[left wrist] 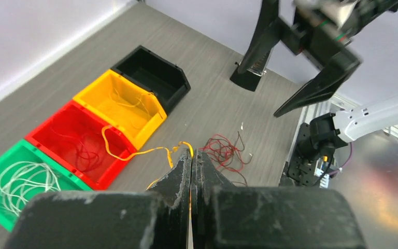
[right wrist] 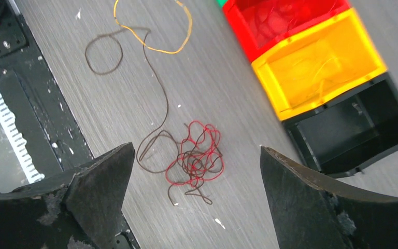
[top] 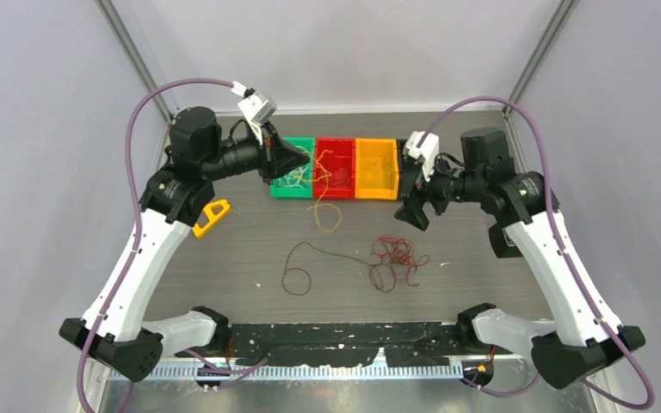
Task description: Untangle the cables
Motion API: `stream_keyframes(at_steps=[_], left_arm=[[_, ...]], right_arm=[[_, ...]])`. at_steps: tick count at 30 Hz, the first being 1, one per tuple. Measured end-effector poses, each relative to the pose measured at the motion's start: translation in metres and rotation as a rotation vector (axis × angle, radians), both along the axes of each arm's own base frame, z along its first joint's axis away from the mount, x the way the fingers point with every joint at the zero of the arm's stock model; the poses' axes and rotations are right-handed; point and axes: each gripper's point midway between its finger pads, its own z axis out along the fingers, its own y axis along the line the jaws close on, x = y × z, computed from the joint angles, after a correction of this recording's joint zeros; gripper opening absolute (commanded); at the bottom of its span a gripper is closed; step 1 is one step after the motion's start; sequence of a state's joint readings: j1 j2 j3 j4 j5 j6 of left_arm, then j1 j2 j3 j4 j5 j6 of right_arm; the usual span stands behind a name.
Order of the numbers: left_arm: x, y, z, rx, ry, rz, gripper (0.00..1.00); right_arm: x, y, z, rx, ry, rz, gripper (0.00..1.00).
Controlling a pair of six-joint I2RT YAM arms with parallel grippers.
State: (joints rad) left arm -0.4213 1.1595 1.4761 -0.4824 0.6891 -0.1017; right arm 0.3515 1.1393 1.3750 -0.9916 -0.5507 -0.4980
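A thin yellow-orange wire is pinched in the fully closed left gripper, lifted clear near the green plastic bin, presumably for sorting by colour. The right gripper is held wide open and empty above the red and dark brown wire tangle on the grey table, apparently to take the yellow-orange wire from the left gripper.

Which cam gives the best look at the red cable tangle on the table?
Right wrist. The red cable tangle sits mid-frame and large, with individual loops distinguishable. Top external shows the tangle whole but small. Left wrist sees it obliquely, with its near edge cut off by the shut left end effector.
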Motion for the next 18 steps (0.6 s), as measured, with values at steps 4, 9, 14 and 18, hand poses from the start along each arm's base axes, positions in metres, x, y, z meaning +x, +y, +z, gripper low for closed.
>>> stream_keyframes(at_steps=[4, 9, 14, 18], left_arm=[[0.003, -0.010, -0.011, -0.019, 0.079, -0.005, 0.00], [0.006, -0.023, -0.009, -0.077, 0.151, -0.031, 0.00], [0.009, -0.037, -0.004, -0.144, 0.225, -0.079, 0.00], [0.013, -0.044, -0.006, -0.168, 0.276, -0.100, 0.00]], right_arm=[[-0.002, 0.005, 0.041, 0.078, -0.086, -0.014, 0.98], [0.008, 0.038, 0.079, 0.177, -0.174, 0.032, 0.99], [0.024, 0.083, 0.082, 0.234, -0.211, 0.123, 0.94], [0.028, 0.115, 0.073, 0.246, -0.226, 0.210, 0.63]])
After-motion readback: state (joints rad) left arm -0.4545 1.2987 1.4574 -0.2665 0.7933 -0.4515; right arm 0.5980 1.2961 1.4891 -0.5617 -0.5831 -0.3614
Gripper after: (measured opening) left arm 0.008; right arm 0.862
